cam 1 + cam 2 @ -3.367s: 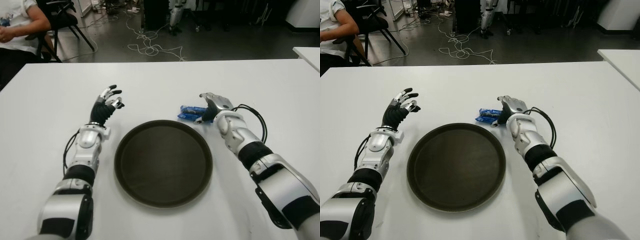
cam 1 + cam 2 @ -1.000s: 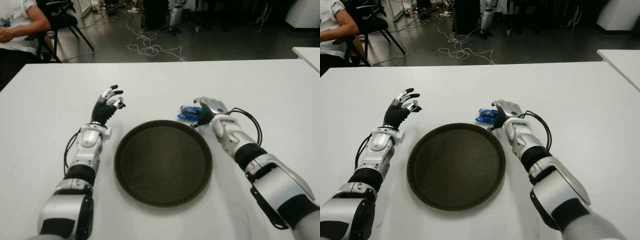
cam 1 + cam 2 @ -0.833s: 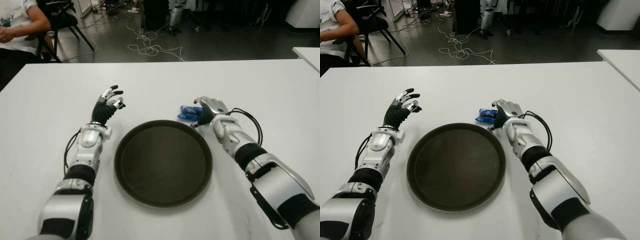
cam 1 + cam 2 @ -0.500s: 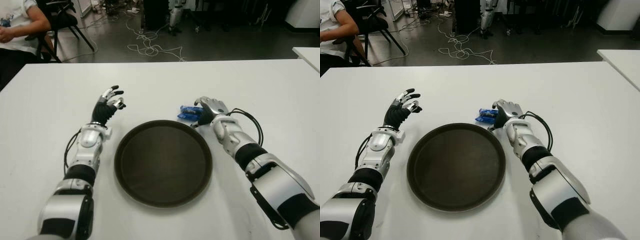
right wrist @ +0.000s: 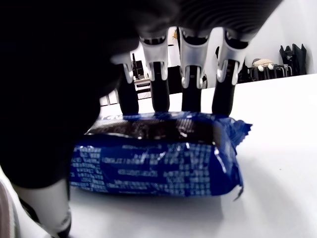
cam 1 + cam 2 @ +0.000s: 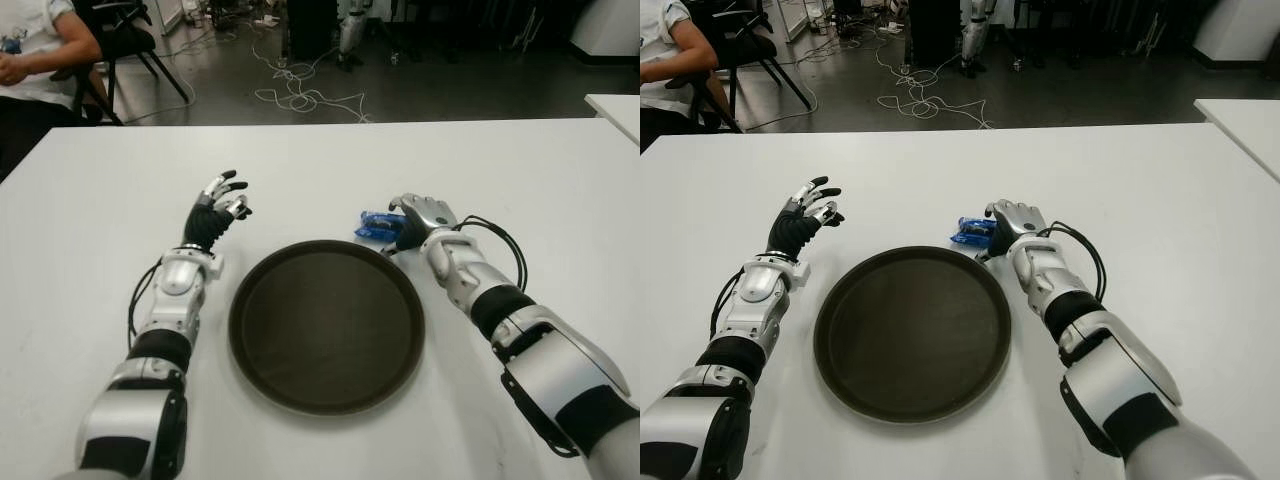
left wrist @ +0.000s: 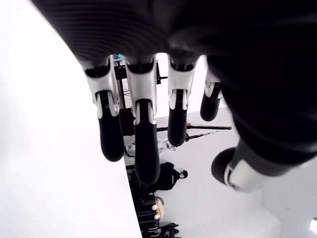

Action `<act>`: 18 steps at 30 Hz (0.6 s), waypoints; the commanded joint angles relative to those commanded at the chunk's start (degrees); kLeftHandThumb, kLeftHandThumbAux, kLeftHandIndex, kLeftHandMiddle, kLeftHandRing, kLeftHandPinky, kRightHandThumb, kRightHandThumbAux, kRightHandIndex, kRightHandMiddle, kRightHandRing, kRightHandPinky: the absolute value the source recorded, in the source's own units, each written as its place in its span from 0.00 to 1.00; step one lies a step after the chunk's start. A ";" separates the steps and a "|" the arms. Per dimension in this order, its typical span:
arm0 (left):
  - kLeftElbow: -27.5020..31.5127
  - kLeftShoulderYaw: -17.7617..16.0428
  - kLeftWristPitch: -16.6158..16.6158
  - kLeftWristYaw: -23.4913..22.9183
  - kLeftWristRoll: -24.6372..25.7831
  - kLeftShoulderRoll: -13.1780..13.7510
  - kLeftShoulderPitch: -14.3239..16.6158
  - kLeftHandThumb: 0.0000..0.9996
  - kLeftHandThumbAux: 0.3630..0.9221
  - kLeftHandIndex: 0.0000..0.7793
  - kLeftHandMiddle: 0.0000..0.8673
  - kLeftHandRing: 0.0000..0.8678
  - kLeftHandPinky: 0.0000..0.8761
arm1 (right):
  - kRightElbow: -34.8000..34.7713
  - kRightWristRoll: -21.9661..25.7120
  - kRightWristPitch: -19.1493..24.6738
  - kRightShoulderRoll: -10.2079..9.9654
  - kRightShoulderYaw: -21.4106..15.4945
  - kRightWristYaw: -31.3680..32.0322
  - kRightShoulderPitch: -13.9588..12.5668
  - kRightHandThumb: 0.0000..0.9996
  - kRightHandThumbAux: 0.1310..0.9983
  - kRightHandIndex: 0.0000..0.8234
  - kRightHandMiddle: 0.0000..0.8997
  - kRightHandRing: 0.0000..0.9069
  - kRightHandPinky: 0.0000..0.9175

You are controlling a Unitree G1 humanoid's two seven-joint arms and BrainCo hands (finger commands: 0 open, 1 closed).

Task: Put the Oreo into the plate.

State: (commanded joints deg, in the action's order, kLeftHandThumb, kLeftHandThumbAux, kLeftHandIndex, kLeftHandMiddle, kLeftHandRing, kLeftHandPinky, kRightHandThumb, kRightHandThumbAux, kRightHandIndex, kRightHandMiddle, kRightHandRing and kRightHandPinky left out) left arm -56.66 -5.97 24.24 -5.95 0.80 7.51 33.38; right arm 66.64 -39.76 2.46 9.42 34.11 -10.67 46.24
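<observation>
The Oreo, a blue packet (image 6: 374,226), lies flat on the white table (image 6: 520,190) just beyond the far right rim of the round dark plate (image 6: 325,325). My right hand (image 6: 402,230) sits over the packet's right end. In the right wrist view its fingers (image 5: 190,94) reach down behind the packet (image 5: 158,163), touching its far edge, while the thumb (image 5: 44,213) stays on the near side, apart from it. The hand is open around the packet. My left hand (image 6: 222,200) is raised to the left of the plate, fingers (image 7: 141,148) spread and holding nothing.
A seated person (image 6: 40,45) and a black chair (image 6: 125,40) are beyond the table's far left corner. Cables (image 6: 300,95) lie on the floor behind. Another white table's corner (image 6: 615,105) shows at the far right.
Since 3.4 s ago my right hand has slid left over the Oreo packet, its fingers now behind it. Over the last second it barely moves. The left hand and the plate hold still.
</observation>
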 joint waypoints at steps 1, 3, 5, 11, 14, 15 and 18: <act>0.05 0.00 -0.01 0.02 0.00 -0.01 -0.01 1.00 0.51 0.19 0.26 0.52 0.41 | -0.02 0.04 0.09 -0.01 0.02 0.15 0.01 0.00 0.71 0.31 0.30 0.33 0.35; 0.13 -0.02 -0.03 -0.05 0.06 -0.02 -0.05 1.00 0.51 0.19 0.26 0.52 0.41 | -0.04 0.11 0.33 -0.05 0.02 0.46 0.03 0.00 0.71 0.31 0.30 0.33 0.35; 0.26 -0.06 -0.04 -0.18 0.15 -0.01 -0.13 1.00 0.51 0.19 0.26 0.52 0.40 | -0.11 0.14 0.55 -0.09 0.01 0.68 0.02 0.00 0.71 0.31 0.30 0.34 0.35; 0.69 0.06 -0.30 -0.31 0.07 0.08 -0.34 1.00 0.51 0.19 0.27 0.52 0.41 | -0.40 0.41 0.65 -0.02 -0.17 1.65 -0.05 0.00 0.73 0.38 0.34 0.38 0.39; 0.88 0.08 -0.42 -0.30 0.02 0.16 -0.45 1.00 0.51 0.19 0.27 0.52 0.41 | -0.45 0.46 0.57 -0.05 -0.24 1.72 -0.11 0.00 0.74 0.40 0.36 0.40 0.40; 0.92 0.08 -0.44 -0.25 0.00 0.18 -0.49 1.00 0.51 0.19 0.27 0.52 0.41 | -0.40 0.48 0.47 -0.07 -0.26 1.73 -0.13 0.00 0.74 0.40 0.36 0.41 0.41; 0.93 0.07 -0.39 0.02 -0.07 0.13 -0.52 1.00 0.51 0.19 0.27 0.52 0.40 | -0.03 0.46 0.26 -0.14 -0.22 1.70 -0.11 0.00 0.73 0.38 0.35 0.40 0.39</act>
State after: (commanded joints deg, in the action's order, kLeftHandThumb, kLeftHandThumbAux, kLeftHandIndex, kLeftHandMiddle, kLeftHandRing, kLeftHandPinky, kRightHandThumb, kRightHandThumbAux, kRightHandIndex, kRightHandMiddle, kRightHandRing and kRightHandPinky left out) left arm -55.73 -5.90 23.85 -5.93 0.74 7.64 32.87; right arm 66.61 -39.30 2.72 9.28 33.88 -8.97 46.13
